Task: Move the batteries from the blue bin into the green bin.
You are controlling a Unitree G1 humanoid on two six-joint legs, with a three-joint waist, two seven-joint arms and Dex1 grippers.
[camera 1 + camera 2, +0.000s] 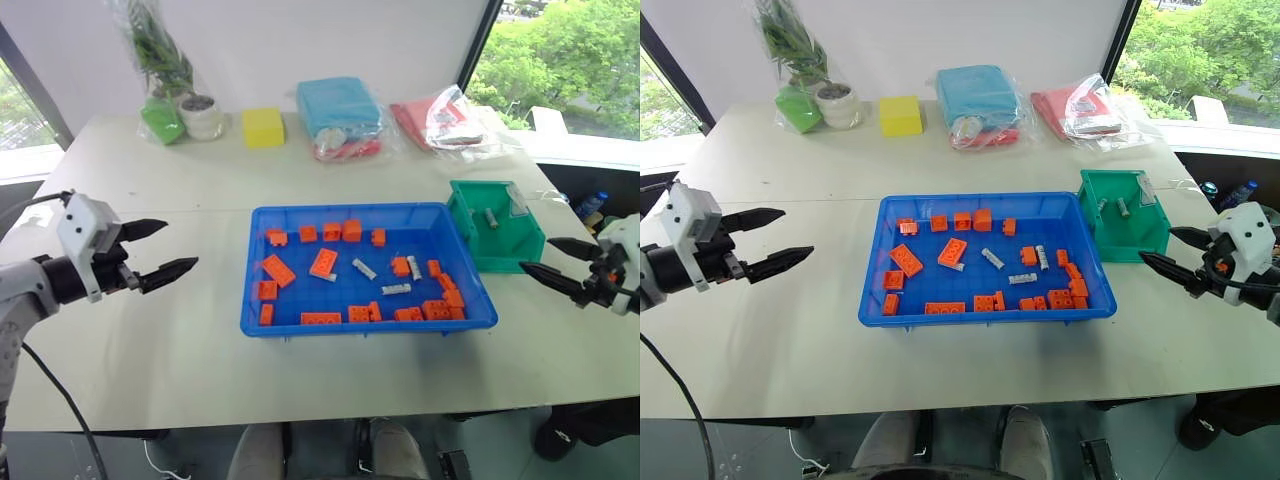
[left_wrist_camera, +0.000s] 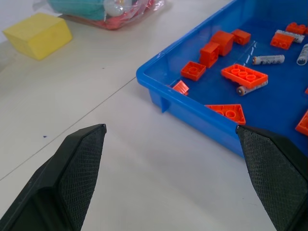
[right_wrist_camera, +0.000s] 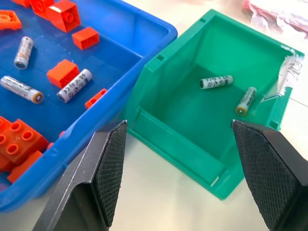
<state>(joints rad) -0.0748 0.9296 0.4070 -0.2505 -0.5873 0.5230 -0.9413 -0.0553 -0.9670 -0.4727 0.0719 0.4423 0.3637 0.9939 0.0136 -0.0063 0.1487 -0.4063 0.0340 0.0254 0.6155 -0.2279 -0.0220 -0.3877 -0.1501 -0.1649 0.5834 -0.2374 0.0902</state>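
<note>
Right gripper [image 3: 175, 168] spread and empty, green bin [image 3: 159, 132] just beyond, apparently two batteries [image 3: 216, 82] inside.

Bright daylight from windows, soft shadows, sharp and evenly lit

You've got 4 batteries [image 1: 364, 268] in the blue bin [image 1: 262, 318], 2 more in the green bin [image 1: 525, 245], plus approx 20 orange bricks [image 1: 278, 270].
</note>
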